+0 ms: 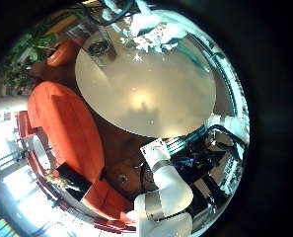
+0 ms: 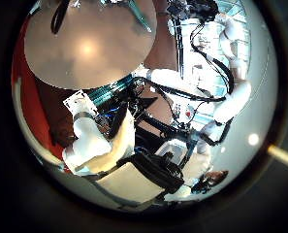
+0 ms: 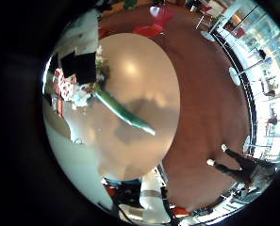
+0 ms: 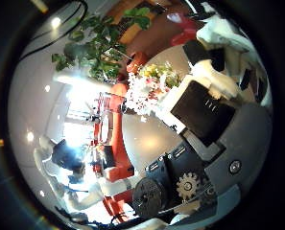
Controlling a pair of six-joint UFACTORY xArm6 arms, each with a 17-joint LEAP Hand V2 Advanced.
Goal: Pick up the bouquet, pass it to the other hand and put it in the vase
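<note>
Well, the pickup looks done. The bouquet (image 3: 79,91) is off the round table (image 3: 144,75), and the right hand (image 4: 211,107) looks curled round it just below the flower heads. The green stems stick out toward 4 o'clock over the tabletop. Can't tell what the left hand's fingers are doing. I'd say the handover and the vase drop are both still to go, and I can't spot the vase for sure.
</note>
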